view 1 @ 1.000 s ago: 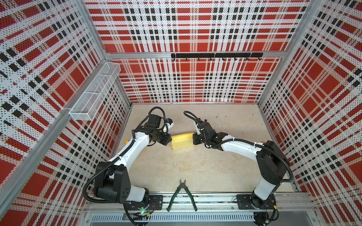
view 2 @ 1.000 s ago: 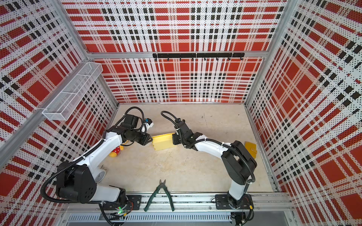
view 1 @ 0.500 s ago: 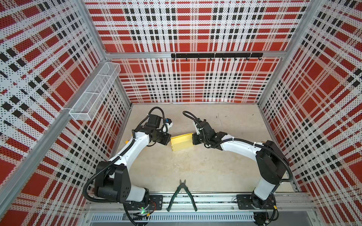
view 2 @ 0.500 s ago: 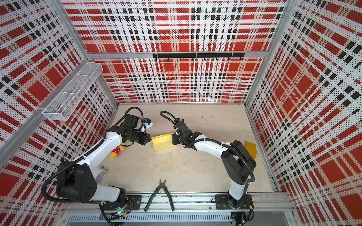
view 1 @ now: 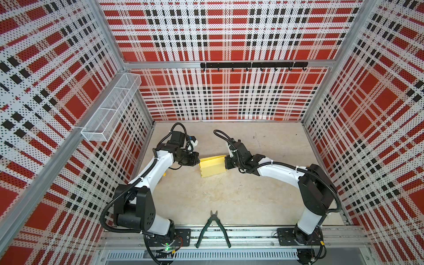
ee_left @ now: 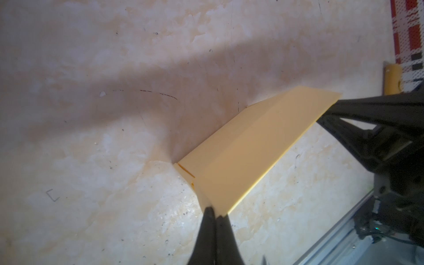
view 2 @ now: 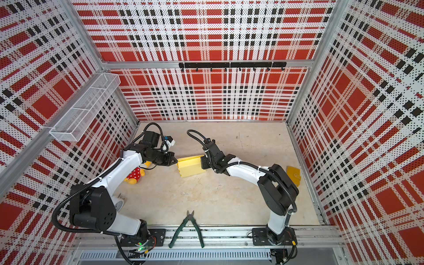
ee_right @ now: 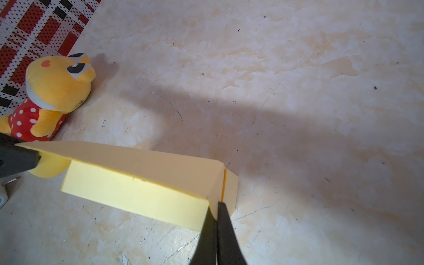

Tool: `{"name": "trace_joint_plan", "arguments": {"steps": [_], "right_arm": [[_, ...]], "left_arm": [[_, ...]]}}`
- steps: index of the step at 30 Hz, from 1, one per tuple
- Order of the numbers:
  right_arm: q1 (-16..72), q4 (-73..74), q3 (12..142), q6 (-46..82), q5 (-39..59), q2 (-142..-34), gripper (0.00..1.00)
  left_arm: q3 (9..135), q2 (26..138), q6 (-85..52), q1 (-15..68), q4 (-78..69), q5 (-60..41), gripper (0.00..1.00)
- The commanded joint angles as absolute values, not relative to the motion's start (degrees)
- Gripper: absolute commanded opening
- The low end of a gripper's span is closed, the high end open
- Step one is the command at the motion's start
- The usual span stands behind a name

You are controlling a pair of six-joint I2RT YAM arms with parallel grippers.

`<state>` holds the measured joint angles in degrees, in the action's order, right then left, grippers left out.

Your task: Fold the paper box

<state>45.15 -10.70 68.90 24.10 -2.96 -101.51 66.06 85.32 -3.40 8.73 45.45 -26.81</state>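
Observation:
The paper box (view 1: 212, 165) (view 2: 190, 166) is pale yellow cardboard and sits mid-table between the two arms, one panel raised along its far side. My left gripper (view 1: 197, 160) (view 2: 175, 161) is shut on the box's left corner. In the left wrist view its jaws (ee_left: 214, 212) pinch the tip of the yellow panel (ee_left: 252, 142). My right gripper (view 1: 226, 161) (view 2: 202, 162) is shut on the box's right end. In the right wrist view it (ee_right: 215, 206) clamps a thin flap beside the box's side wall (ee_right: 137, 192).
A yellow plush toy (view 2: 135, 175) (ee_right: 52, 96) in a red polka-dot body lies by the left wall, under the left arm. Green-handled pliers (view 1: 213, 226) rest at the front edge. A small orange-yellow flat piece (view 2: 293, 175) lies at the right wall. A wire basket (view 1: 110, 110) hangs on the left wall.
The left gripper's jaws have closed on the box's left corner. The right gripper has stayed shut on the right end. The box and both arms have barely moved.

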Motion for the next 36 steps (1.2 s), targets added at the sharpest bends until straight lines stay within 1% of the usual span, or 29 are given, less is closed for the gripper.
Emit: {"name": "trace_joint_plan", "arguments": {"steps": [1,5,12,17,23,30,36], "right_arm": [[45.87,-14.50,68.91,25.20,-1.41,-104.13,0.00],[45.87,-14.15,68.54,25.05,-0.98,-104.14,0.00],[45.85,-14.33,68.38,24.43,-0.70,-104.23,0.00],[45.86,-14.50,68.54,24.39,-0.79,-104.46,0.00],[45.87,-13.76,68.48,24.96,-0.72,-103.99,0.00],[46.58,-11.98,67.03,26.80,-0.79,-103.11,0.00],[46.99,-11.04,65.66,27.49,-1.31,-102.35,0.00]], "left_arm": [[66.65,85.93,-9.71,8.50,43.62,-35.68,0.00],[66.14,86.17,-13.15,7.75,42.39,-39.58,0.00],[64.23,86.19,-15.93,7.08,39.91,-42.50,0.00],[64.01,86.40,-13.99,6.78,40.59,-39.94,0.00],[61.78,86.66,-10.10,7.56,39.64,-33.86,0.01],[56.94,85.91,-14.04,8.18,31.86,-31.66,0.01],[56.75,86.58,-14.26,10.17,31.25,-31.47,0.00]]}}
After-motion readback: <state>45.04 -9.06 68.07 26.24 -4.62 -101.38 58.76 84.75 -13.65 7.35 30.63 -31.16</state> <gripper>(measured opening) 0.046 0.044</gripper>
